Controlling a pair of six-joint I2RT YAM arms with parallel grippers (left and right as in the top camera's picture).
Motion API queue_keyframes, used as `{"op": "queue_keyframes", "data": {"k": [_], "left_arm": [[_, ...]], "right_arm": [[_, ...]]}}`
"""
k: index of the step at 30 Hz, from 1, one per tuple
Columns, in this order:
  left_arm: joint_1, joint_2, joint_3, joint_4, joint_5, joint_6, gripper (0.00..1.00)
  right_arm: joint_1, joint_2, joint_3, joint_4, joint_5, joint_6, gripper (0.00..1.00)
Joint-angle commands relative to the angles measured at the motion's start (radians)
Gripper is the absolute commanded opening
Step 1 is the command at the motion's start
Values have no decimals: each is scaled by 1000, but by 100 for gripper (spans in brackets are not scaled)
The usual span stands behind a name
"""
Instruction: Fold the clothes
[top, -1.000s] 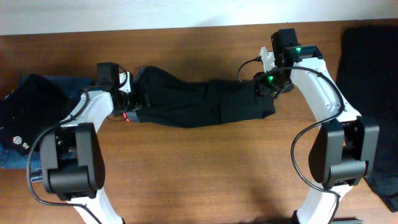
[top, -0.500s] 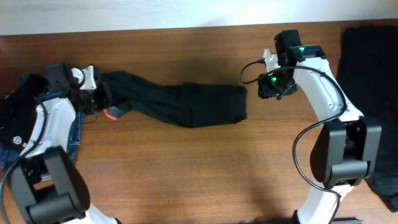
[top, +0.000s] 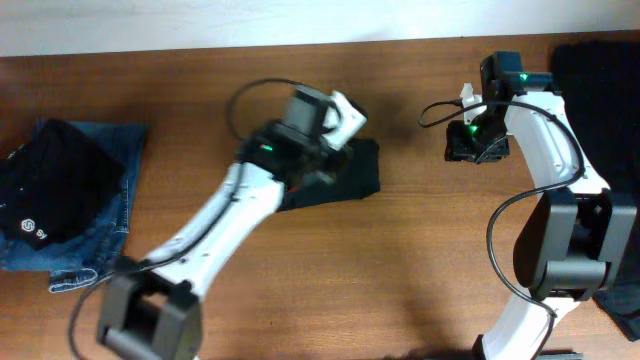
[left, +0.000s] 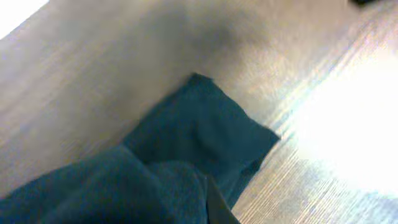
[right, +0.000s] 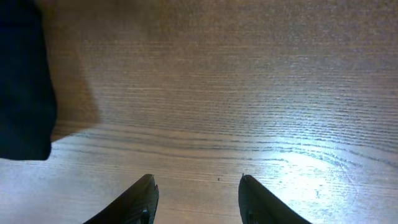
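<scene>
While the wooden table (top: 300, 290) fills the view, a pile of blue jeans (top: 122, 200) topped by a black garment (top: 50, 190) is seen at its left end. The black trousers (top: 357, 175) are bunched near the centre, their cloth clenched by the left gripper (top: 320, 168). The right gripper (right: 196, 182) is held with its jaws parted over bare wood, to the right of the trousers.

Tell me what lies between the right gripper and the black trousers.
Nothing but bare wooden table between the right gripper and the black trousers; the overhead view shows it.
</scene>
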Motion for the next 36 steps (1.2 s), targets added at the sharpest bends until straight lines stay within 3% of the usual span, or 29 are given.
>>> {"op": "queue_keyframes", "data": {"k": [1, 7, 12, 13, 14, 15, 16, 19, 22, 24, 27, 31, 36], "left_arm": [[-9, 56, 18, 14, -69, 60, 0], [-8, 57, 18, 91, -68, 60, 0], [-10, 109, 18, 265, 75, -11, 4], [-12, 135, 18, 268, 126, -31, 29], [-19, 166, 18, 257, 193, -43, 76], [-23, 172, 18, 225, 222, -43, 96], [-22, 163, 21, 186, 220, -43, 99], [38, 63, 41, 109, 183, -43, 99], [159, -82, 41, 93, 135, -44, 99], [302, -159, 41, 21, 130, -60, 99], [437, -158, 41, -100, 130, -157, 99], [534, -158, 41, -191, 134, -159, 99], [537, -158, 41, -194, 133, -159, 99]], "right_arm": [[2, -6, 4, -3, 5, 9, 47], [2, -6, 4, -6, 5, 9, 47], [2, -6, 4, -6, 5, 9, 47], [2, -6, 4, -6, 5, 9, 47], [2, -6, 4, -6, 5, 9, 47], [2, -6, 4, -7, 5, 9, 47], [2, -6, 4, -9, 5, 9, 48], [2, -6, 4, -13, -27, -5, 48], [9, -6, 4, -15, -215, -122, 51], [63, -6, 4, -33, -377, -250, 51], [197, -5, 4, -24, -388, -265, 52], [389, -3, -15, 78, -386, -128, 55], [464, 0, -107, 274, -385, 82, 62]]}}
